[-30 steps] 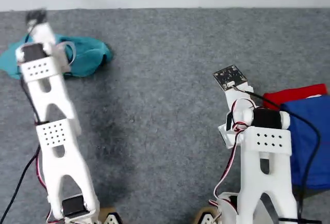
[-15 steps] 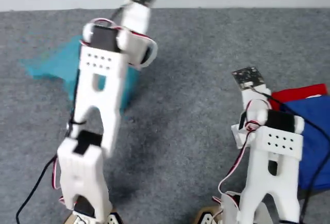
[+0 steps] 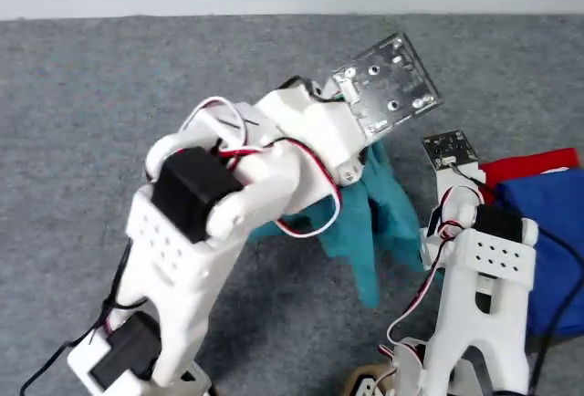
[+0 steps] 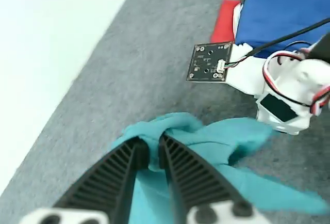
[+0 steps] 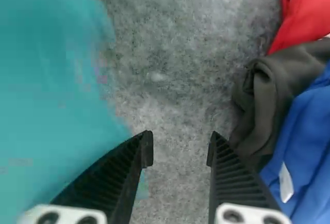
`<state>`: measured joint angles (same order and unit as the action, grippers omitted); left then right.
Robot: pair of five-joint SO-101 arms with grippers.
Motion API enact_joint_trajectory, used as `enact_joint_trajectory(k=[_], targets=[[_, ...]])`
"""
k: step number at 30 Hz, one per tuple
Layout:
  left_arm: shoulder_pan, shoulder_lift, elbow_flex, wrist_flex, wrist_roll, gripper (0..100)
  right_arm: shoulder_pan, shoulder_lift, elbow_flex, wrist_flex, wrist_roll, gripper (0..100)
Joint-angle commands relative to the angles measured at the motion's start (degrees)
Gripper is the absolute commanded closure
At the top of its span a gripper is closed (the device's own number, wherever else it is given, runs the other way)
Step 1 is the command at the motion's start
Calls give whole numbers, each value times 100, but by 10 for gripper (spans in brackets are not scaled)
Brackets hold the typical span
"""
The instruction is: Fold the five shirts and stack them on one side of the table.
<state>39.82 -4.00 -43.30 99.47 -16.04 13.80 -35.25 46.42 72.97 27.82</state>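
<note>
Left gripper (image 4: pixel 153 154): fingers clamped on teal shirt (image 4: pixel 227 141), well above the table.
Right gripper (image 5: pixel 178 152): fingers apart, empty, just beside blue shirt.

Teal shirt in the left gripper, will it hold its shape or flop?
Probably floppy: the teal shirt hangs in loose folds below the left gripper. Likely light, since one small pinch holds it up. It would probably land crumpled.
</note>
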Motion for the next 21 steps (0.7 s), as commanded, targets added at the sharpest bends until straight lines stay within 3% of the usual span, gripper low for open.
enact_joint_trajectory(k=[1,10,15,21], targets=[[-413,-237,22,123,-70,987,57,-92,-18,-92,9,820],[-3024,-237,1938,79,-62,987,57,-92,-9,-92,9,820],[-4413,-237,3714,-589,-62,987,22,-92,-9,-92,9,820],[-4826,-255,5367,-844,-44,987,13,-92,0,-92,9,820]])
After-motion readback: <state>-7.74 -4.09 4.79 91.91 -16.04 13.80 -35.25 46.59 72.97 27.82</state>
